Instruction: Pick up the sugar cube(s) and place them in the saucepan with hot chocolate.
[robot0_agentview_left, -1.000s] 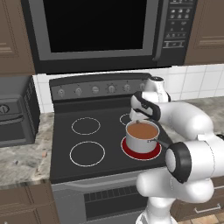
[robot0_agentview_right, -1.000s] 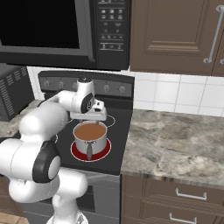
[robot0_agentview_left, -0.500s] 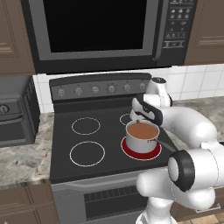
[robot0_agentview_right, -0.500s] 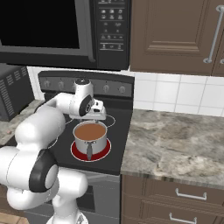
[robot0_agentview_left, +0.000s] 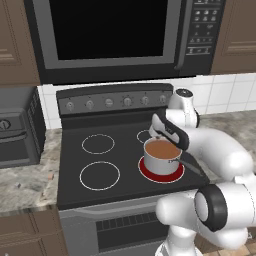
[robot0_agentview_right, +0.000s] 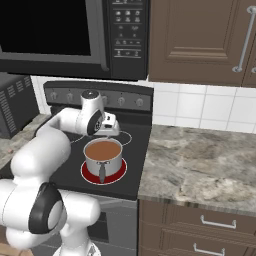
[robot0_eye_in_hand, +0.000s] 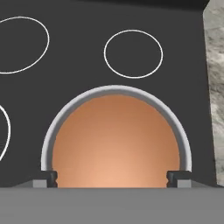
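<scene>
The saucepan with hot chocolate (robot0_agentview_left: 161, 155) (robot0_agentview_right: 103, 156) is a small silver pan of brown liquid on the stove's front right burner, which glows red. Its dark handle (robot0_agentview_right: 101, 171) points toward the stove's front edge. My gripper (robot0_agentview_left: 162, 136) (robot0_agentview_right: 108, 133) (robot0_eye_in_hand: 113, 177) hovers just above the pan's far rim. It is open, with a fingertip (robot0_eye_in_hand: 52, 177) at each side of the pan's mouth and nothing between them. A tiny tan speck, perhaps a sugar cube (robot0_agentview_left: 50, 176), lies on the left counter by the stove's edge; it is too small to be sure.
The black stovetop (robot0_agentview_left: 100, 150) has three other ringed burners, and its knob panel (robot0_agentview_left: 110, 102) stands behind. A microwave (robot0_agentview_left: 110, 35) hangs overhead. A dark toaster oven (robot0_agentview_left: 15, 130) sits on the left counter. A stone counter (robot0_agentview_right: 200, 165) lies to the right.
The arm's elbow has swung lower and outward. The hand stays over the saucepan with its jaws wide, and the pan has not moved.
</scene>
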